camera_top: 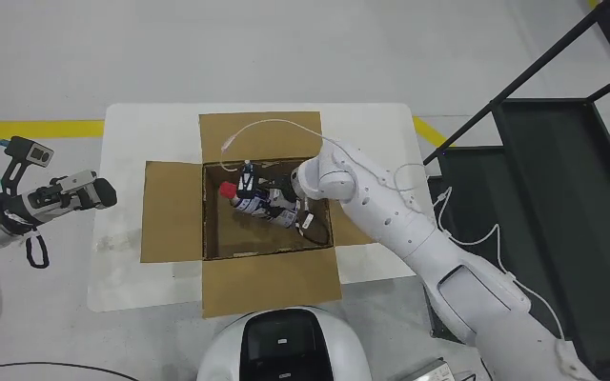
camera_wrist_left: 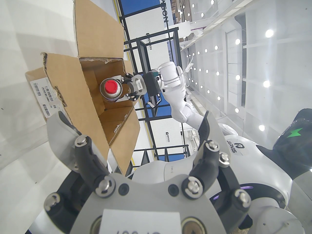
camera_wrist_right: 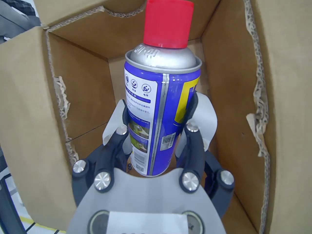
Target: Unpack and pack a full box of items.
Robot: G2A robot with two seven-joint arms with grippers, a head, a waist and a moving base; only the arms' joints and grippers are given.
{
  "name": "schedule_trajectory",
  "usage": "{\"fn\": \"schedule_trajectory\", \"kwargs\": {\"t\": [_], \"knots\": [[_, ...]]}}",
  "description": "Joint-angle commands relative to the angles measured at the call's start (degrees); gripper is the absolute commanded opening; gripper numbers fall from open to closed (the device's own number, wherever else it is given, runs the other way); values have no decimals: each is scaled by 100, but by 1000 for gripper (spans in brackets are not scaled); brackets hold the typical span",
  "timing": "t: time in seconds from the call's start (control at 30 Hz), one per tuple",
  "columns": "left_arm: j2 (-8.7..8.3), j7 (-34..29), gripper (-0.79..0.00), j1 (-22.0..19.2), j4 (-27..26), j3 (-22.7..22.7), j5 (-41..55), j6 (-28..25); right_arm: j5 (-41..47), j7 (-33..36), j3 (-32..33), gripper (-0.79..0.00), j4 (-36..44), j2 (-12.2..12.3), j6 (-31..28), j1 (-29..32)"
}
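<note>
Top view: an open cardboard box (camera_top: 172,211) sits mid-desk (camera_top: 143,133), its four flaps spread flat. The right arm reaches in from the right side, and the right hand (camera_top: 250,190) grasps a spray can (camera_top: 259,206) inside the box. The can lies roughly level, with its red cap (camera_top: 227,190) pointing towards the left side of the box. The left hand (camera_top: 91,192) hangs off the desk's left edge, well apart from the box.

Left wrist view: the left hand (camera_wrist_left: 132,122) is released, its fingers (camera_wrist_left: 61,125) spread wide with nothing between them. Beyond it stands the box (camera_wrist_left: 73,91), seen from the side. The can (camera_wrist_left: 111,91) shows cap-first at the box's opening, with the right hand (camera_wrist_left: 132,86) clamped on its body behind the cap.

Right wrist view: the right hand (camera_wrist_right: 159,113) is closed on the can (camera_wrist_right: 160,83), one finger on each side of the blue body below the silver shoulder. The cap (camera_wrist_right: 168,23) points away from the wrist. The walls of the box (camera_wrist_right: 280,49) surround the can. Whether the can touches the box floor cannot be told.
</note>
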State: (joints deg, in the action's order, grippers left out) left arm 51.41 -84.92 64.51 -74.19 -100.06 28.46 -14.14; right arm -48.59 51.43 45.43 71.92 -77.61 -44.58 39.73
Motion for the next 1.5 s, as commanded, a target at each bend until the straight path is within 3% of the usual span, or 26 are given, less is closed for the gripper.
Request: {"fn": "schedule_trajectory", "kwargs": {"t": [0.0,0.27,0.6,1.23,1.47], "knots": [[0,0,0,0,0,0,0,0,-100,-169,342,-785,415,141,-18,345],[0,0,0,0,0,0,0,0,-353,-1348,1242,-785,1391,443,-169,1323],[0,0,0,0,0,0,0,0,-681,-2314,1425,-785,1643,533,-185,1786],[0,0,0,0,0,0,0,0,-681,-2314,1425,-785,1643,533,-185,1786],[0,0,0,0,0,0,0,0,-747,-2829,1575,-785,1543,585,-220,2013]]}}
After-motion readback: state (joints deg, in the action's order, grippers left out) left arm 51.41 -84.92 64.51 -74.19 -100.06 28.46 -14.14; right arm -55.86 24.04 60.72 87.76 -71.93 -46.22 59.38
